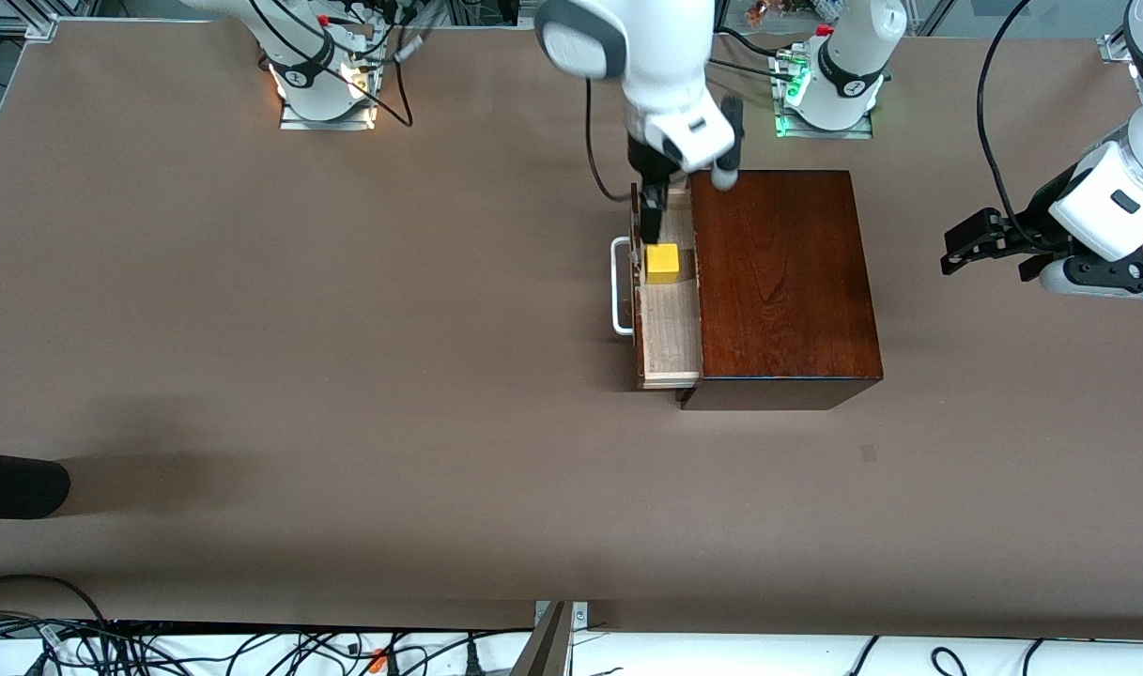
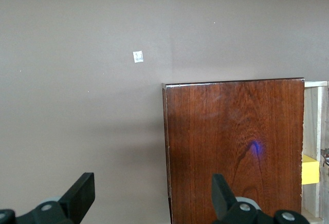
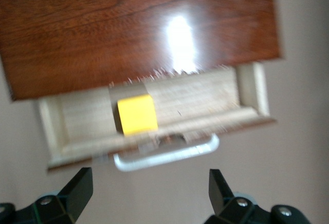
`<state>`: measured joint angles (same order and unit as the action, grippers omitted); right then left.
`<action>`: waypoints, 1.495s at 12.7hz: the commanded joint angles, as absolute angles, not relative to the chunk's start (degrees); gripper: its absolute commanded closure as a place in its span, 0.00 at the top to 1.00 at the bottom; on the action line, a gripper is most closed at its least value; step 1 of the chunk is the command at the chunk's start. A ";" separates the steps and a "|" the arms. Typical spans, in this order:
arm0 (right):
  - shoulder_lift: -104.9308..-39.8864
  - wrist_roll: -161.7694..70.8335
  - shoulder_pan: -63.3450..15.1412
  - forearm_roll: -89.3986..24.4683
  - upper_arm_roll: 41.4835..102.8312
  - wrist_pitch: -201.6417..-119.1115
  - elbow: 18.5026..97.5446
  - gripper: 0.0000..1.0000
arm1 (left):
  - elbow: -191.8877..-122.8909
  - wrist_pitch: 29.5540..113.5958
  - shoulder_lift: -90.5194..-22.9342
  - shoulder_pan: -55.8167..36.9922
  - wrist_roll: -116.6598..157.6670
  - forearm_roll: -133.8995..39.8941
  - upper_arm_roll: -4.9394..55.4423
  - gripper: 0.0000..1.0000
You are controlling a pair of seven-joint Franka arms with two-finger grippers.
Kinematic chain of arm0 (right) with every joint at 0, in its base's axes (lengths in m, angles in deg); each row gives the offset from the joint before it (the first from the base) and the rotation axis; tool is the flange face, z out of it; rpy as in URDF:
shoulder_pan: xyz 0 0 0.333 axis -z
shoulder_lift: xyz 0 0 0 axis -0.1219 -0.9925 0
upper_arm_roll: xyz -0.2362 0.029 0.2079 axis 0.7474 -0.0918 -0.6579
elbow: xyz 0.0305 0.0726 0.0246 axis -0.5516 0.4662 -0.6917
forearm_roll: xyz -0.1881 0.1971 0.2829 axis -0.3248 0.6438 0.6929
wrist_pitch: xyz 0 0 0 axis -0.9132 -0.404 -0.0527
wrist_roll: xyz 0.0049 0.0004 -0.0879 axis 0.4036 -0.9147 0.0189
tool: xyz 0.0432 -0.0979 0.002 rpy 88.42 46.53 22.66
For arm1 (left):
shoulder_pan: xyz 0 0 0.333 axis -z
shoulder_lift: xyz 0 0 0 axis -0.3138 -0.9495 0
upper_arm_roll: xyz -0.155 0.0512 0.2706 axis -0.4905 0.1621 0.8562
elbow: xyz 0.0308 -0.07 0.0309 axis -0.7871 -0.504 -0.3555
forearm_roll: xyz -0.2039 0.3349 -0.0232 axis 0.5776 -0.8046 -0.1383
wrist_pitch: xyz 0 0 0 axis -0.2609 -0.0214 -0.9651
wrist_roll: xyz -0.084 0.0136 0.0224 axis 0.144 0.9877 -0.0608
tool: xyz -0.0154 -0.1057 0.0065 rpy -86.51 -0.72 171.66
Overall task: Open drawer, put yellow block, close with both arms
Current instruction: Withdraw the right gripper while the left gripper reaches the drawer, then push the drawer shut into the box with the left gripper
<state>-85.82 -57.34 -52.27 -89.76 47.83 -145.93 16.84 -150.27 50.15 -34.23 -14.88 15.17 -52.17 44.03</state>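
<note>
The yellow block (image 1: 663, 263) is seen lying in the drawer (image 1: 670, 329), which is pulled out of the wooden box (image 1: 782, 282) toward the right arm's end of the table, so that placing is judged done and closing is what remains. The right gripper (image 1: 653, 221) is held over the drawer's farther end, high above the block, its fingers spread and nothing grasped. The coming push is judged to turn on the white handle (image 1: 619, 286): it is set on the drawer front, and its long axis runs from nearer to farther, so the drawer must be driven toward the left arm's end. The right gripper is much the nearer to it. The left gripper (image 1: 989, 246) is held open and empty, waiting well apart from the box at the left arm's end of the table (image 1: 346, 376). Nothing is seen standing in the drawer's path.
</note>
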 commanded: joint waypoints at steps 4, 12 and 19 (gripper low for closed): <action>-74.54 -57.40 -37.97 -88.65 48.34 -139.77 18.68 1.00 | -148.47 49.51 -35.15 -14.95 14.14 -51.51 43.84 1.00; -54.87 -52.74 -32.84 -74.96 68.88 -128.43 32.09 1.00 | -148.38 48.89 -40.32 -11.36 12.30 -51.50 41.91 1.00; -47.01 -47.21 -29.36 -67.57 82.62 -129.30 45.04 1.00 | -137.23 54.04 -50.42 4.97 12.21 -50.63 32.59 1.00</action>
